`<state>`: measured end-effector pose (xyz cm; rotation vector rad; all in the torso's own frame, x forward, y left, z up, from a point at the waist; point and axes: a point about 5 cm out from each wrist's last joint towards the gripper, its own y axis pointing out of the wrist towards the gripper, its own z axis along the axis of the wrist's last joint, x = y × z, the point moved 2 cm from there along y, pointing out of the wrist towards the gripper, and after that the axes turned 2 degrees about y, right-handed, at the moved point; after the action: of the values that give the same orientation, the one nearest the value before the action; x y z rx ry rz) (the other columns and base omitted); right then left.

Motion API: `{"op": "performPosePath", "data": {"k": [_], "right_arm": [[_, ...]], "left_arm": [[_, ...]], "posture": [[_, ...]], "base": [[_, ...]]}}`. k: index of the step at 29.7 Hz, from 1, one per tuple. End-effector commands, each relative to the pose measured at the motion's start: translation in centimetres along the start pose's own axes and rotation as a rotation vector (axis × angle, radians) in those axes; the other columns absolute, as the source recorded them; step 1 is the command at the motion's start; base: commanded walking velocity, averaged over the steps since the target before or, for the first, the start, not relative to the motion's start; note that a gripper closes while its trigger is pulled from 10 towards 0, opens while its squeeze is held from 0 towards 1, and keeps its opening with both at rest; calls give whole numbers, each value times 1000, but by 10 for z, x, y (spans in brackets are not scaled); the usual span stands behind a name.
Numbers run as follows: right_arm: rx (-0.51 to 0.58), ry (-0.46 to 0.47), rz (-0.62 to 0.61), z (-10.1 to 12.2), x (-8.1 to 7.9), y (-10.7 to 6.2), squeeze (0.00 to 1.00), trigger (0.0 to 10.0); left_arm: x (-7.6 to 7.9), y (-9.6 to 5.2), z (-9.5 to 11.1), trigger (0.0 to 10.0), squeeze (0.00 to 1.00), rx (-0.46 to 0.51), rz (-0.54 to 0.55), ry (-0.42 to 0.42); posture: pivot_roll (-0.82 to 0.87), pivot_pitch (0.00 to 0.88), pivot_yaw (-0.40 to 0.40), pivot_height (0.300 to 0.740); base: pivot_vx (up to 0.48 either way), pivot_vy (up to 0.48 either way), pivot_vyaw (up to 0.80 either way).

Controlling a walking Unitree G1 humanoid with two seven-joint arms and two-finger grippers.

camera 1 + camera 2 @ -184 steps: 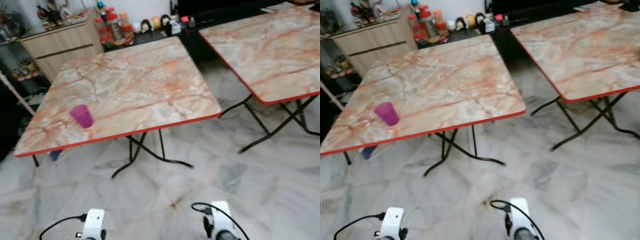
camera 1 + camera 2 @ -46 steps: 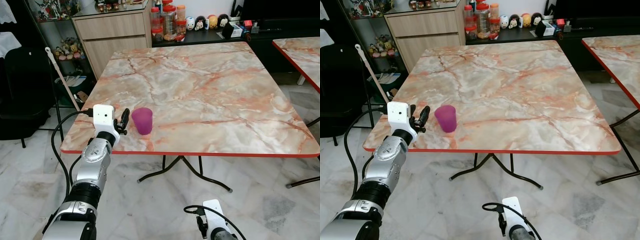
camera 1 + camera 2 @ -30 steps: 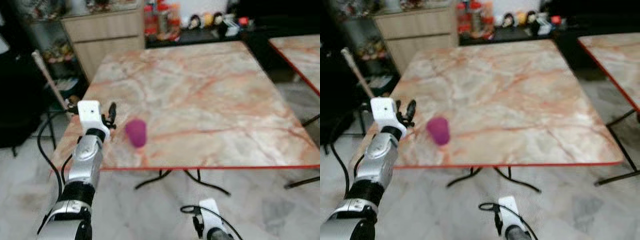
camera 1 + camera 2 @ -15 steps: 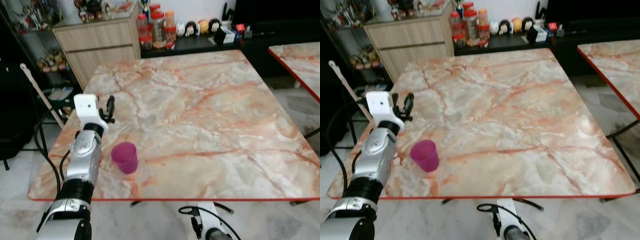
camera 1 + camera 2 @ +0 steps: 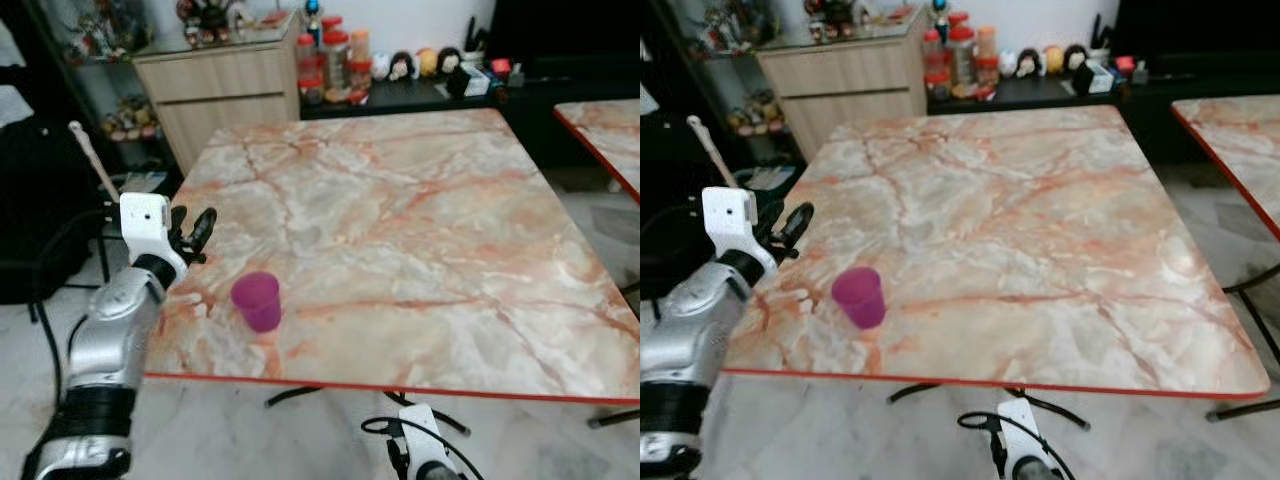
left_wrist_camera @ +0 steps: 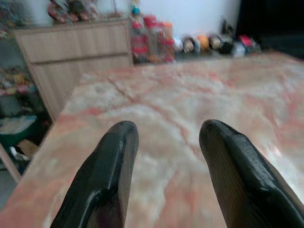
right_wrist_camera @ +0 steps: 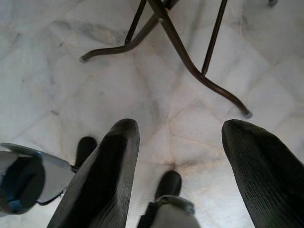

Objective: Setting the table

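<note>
A purple plastic cup [image 5: 257, 300] stands upright near the front left corner of the marble table [image 5: 420, 230] with the red edge. My left gripper [image 5: 192, 224] hovers over the table's left edge, a short way left of the cup and a little beyond it, not touching it. Its fingers [image 6: 111, 161] are open with nothing between them, and in the left wrist view they point along the tabletop toward the cabinet. My right gripper [image 7: 185, 130] hangs low in front of the table, open, pointing at the floor and the table's black legs [image 7: 190, 61].
A second marble table [image 5: 605, 130] stands to the right across a gap of floor. Behind the table are a wooden cabinet [image 5: 225, 85], jars [image 5: 335, 60] and small figurines on a dark shelf. A pale stick [image 5: 95, 170] leans by the table's left side.
The whole view has shifted as I moved. My left arm has risen and moved forward over the table's left edge, beside the cup. The cup stays where it was on the table.
</note>
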<state>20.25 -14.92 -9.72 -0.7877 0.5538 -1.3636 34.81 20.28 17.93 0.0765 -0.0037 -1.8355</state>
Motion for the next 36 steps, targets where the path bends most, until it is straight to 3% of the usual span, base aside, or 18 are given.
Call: {"op": "performPosePath", "data": {"k": [1, 4, 8, 10, 15, 20, 27, 36], "right_arm": [[-6, -8, 16, -1, -5, 0, 0, 10000], [-8, -10, 20, -1, -6, 0, 0, 10000], [-9, -9, 22, -1, -6, 0, 0, 10000], [-11, -8, 24, -2, -7, 0, 0, 10000], [-14, -11, 25, -2, -8, 0, 0, 10000], [-12, -13, 27, -2, -8, 0, 0, 10000], [-13, -3, 25, -1, -9, 0, 0, 10000], [-14, 7, 23, -1, -9, 0, 0, 10000]], "left_arm": [[7, -2, 1, 10000, 0, -31, -65, 15], [21, -10, -2, 10000, 0, -113, -195, 40], [30, -15, -2, 10000, 0, -143, -282, 46], [40, -20, -8, 10000, 0, -172, -361, 89], [45, -15, -13, 10000, 0, -211, -375, 114], [46, -7, -19, 10000, 0, -252, -395, 194], [46, 13, -22, 10000, 0, -269, -395, 260], [41, 22, -19, 10000, 0, -277, -429, 317]], "posture": [[45, 19, 108, 740], [45, 18, 113, 740], [43, 16, 114, 740], [40, 9, 118, 740], [39, 2, 118, 740], [38, 0, 118, 740], [30, 0, 122, 740], [24, 6, 127, 740]], "base": [[0, 0, 0], [0, 0, 0], [0, 0, 0], [0, 0, 0], [0, 0, 0], [0, 0, 0], [0, 0, 0], [0, 0, 0]]}}
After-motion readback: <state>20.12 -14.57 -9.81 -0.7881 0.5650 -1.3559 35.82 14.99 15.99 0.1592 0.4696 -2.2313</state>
